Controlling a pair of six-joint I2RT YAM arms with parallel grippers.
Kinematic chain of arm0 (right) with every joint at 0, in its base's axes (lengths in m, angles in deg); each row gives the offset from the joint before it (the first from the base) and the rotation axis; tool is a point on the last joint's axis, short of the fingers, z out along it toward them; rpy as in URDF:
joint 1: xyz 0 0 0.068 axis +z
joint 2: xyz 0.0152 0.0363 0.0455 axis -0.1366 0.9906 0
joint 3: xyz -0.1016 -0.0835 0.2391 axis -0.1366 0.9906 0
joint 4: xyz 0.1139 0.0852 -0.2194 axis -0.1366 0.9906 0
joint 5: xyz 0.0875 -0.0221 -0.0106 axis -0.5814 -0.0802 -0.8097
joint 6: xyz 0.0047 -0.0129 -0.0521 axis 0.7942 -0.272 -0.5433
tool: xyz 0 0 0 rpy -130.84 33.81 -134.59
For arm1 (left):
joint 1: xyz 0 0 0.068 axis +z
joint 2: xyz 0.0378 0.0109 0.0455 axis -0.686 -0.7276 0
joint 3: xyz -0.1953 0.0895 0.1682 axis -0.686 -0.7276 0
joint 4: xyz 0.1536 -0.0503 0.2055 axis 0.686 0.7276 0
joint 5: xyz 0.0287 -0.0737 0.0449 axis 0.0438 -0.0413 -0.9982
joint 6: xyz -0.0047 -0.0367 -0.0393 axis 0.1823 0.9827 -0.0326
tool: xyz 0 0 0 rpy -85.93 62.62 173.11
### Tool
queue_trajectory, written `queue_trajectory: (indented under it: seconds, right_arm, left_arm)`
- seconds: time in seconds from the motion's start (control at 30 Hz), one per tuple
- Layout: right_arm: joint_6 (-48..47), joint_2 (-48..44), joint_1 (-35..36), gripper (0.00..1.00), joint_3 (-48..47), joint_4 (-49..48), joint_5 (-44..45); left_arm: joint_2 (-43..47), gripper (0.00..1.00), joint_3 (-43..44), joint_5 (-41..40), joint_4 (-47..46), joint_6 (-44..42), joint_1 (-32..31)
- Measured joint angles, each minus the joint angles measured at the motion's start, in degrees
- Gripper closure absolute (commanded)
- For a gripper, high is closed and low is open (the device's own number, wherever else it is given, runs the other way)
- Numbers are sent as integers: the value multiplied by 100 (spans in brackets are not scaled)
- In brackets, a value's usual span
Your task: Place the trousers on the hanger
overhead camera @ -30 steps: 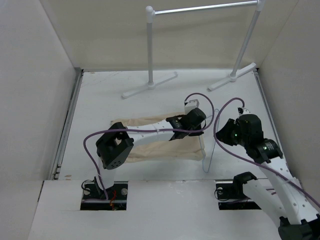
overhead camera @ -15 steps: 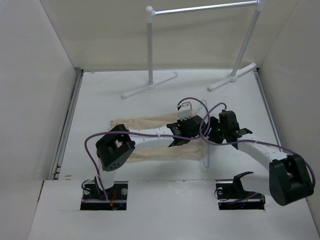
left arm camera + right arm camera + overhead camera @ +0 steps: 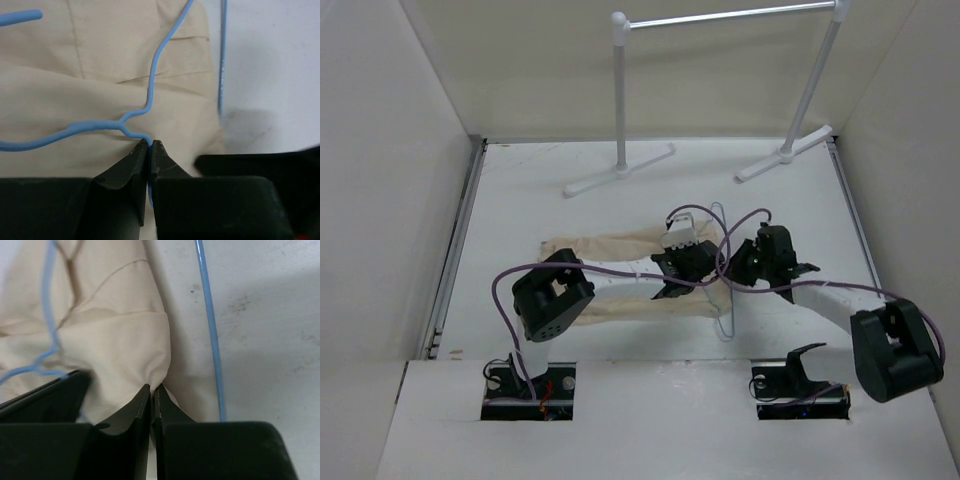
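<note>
Item, left gripper (image 3: 150,144): clenched on the hanger (image 3: 121,120), gripping the wire just below its twisted neck. The neck and hook run ahead of my fingertips, lying over the trousers (image 3: 100,60). Item, right gripper (image 3: 153,387): closed on a pinch of trousers cloth at the end nearest it, with a straight run of hanger wire just right of the fingertips on bare table (image 3: 270,315). Item, trousers: flat beneath both grippers, running off to the left of the left gripper, apparently not yet threaded through the hanger. Change noted: a second ago my right arm stood raised and well clear of the cloth. It has since swung in and come down beside the left gripper, and the hanger has shifted a little with my left. Meaning, as I judge: both holds are now made, so feeding the cloth end through the wire triangle can begin. Item, rack (image 3: 620,100): well beyond both grippers, untouched.
</note>
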Motion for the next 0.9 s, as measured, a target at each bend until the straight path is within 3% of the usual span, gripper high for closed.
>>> queue_trajectory:
  seconds: [0.13, 0.33, 0.63, 0.9]
  right_arm:
    - [243, -855, -249, 90, 9, 101, -72]
    - [365, -1596, -695, 91, 7, 468, -90]
    - [358, -1541, -909, 89, 129, 732, -20]
    - [334, -1202, -898, 85, 271, 726, 129]
  left_arm:
    - [162, 100, -337, -87, 13, 2, 79]
    - [1169, 99, -1228, -205, 79, -11, 431]
    - [2811, 99, -2533, -337, 623, -221, 1071]
    - [2721, 99, -2251, -358, 643, -778, 833]
